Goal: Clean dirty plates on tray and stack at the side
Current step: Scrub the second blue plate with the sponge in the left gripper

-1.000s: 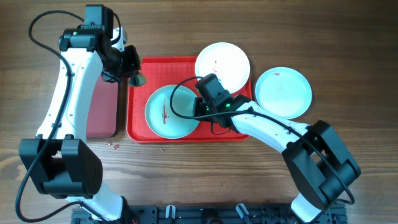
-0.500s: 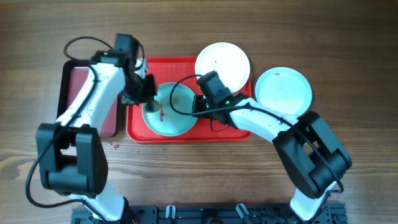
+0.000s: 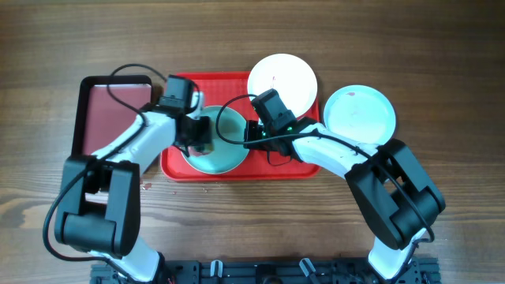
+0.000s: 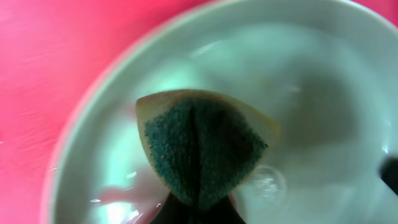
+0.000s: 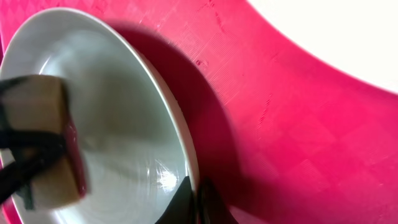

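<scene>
1. Three round shallow plates are in play. The one being worked on is the pale mint-blue plate, which lies in the left half of the bright red rectangular plastic tray. The tray's low rim probably serves to keep any mess off the wood.
2. A yellow sponge with a dark green scouring face sits inside this plate near its centre and appears to press on the surface. The left fingers are clamped narrowly on the sponge's base, so the free end can rub the dirty middle.
3. The right fingers are closed thin on the mint-blue plate's right-hand rim. This pinch most likely anchors the plate so it neither slides nor spins under the scrubbing.
4. The white round plate rests at the tray's upper right corner, overhanging the rim, with a thin reddish mark at its middle. It looks uncleaned.
5. The second mint-blue plate lies on the brown wooden tabletop just right of the tray and carries a faint reddish smear. No stack is formed yet.
6. A smaller black-rimmed tray with a dark red inside lies just beside the red tray's left edge. Its purpose cannot be told.
</scene>
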